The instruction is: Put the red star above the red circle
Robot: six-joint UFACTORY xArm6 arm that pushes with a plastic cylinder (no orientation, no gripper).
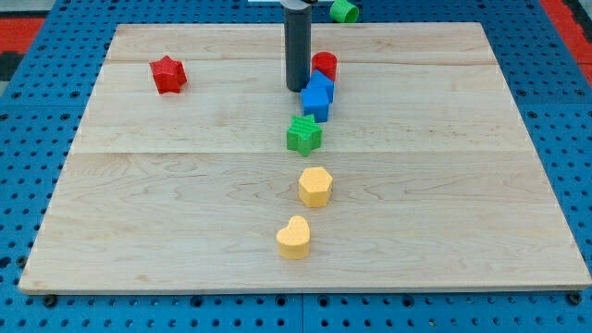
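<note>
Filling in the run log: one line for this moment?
tip: beside red circle, its left | red star: far left, untouched | blue block: below circle | task: not done

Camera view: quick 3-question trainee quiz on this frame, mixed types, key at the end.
1. True or false: my tip touches the red star.
2. Which block lies nearest the view's bottom? A) green star B) yellow heart C) yellow hexagon
3. Fill in: the block sitting off the board, at the view's top, is the green ____.

Key: 1 false, the tip stands beside the red circle and blue blocks, well right of the star. 2 B. 3 cylinder.
</note>
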